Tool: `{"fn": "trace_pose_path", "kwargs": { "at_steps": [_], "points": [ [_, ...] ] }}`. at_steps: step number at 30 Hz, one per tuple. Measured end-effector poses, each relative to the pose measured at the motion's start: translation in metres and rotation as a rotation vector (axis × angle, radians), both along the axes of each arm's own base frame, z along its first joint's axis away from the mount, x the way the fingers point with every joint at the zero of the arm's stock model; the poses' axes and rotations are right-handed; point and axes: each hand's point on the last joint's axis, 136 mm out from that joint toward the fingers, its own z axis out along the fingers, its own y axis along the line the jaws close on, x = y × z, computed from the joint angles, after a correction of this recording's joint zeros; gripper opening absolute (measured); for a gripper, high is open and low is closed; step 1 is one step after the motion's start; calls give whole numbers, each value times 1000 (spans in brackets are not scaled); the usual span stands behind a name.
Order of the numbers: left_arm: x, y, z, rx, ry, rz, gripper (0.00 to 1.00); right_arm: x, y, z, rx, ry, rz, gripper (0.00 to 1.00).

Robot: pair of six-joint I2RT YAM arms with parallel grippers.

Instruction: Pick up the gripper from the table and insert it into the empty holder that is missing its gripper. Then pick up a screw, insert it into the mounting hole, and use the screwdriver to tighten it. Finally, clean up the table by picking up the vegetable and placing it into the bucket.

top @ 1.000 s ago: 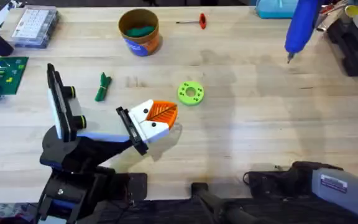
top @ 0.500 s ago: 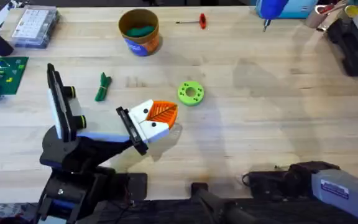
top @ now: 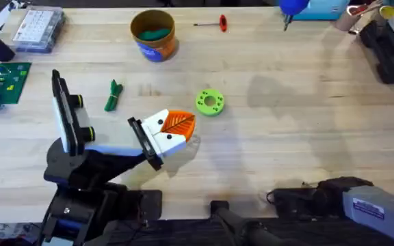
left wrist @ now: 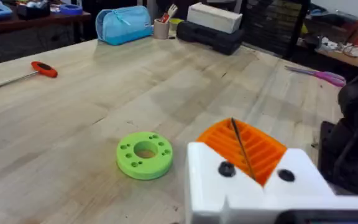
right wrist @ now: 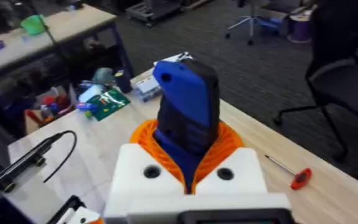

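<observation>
My right gripper [right wrist: 188,134] is clenched on the blue powered screwdriver [right wrist: 188,99], orange pads pressing both flanks of its body. In the overhead view its bit points down at the table [top: 306,123], well beyond the lime-green ring [top: 210,102] and off to that ring's right.

The white gripper piece with its orange ribbed finger [top: 169,133] sits just on the near left side of the ring, up against the black holder plate [top: 144,143]. So the work lies well apart from my bit, on the other side of the ring.

My worry is the approach. I can't make out a screw or the mounting hole, so I could come down on nothing, or cam the bit off a head and shove the piece askew in the holder. The driver could also twist between my pads under torque. Crossing low, I might clip the ring.

The green toy pod [top: 113,96] lies on the table left of the ring, not yet in the tan-and-blue bucket [top: 154,46] farther back.
</observation>
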Motion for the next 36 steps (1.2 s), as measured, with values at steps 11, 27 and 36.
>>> {"fn": "trace_pose_path", "kwargs": {
  "at_steps": [11,27,36],
  "points": [
    [0,0,0,0,0,0,15,-30,44,2,-5,-26,181,27],
    [0,0,0,0,0,0,15,-66,118,24,17,-191,371,27],
    [0,0,0,0,0,0,15,-76,167,9,11,-190,466,27]
  ]
}}
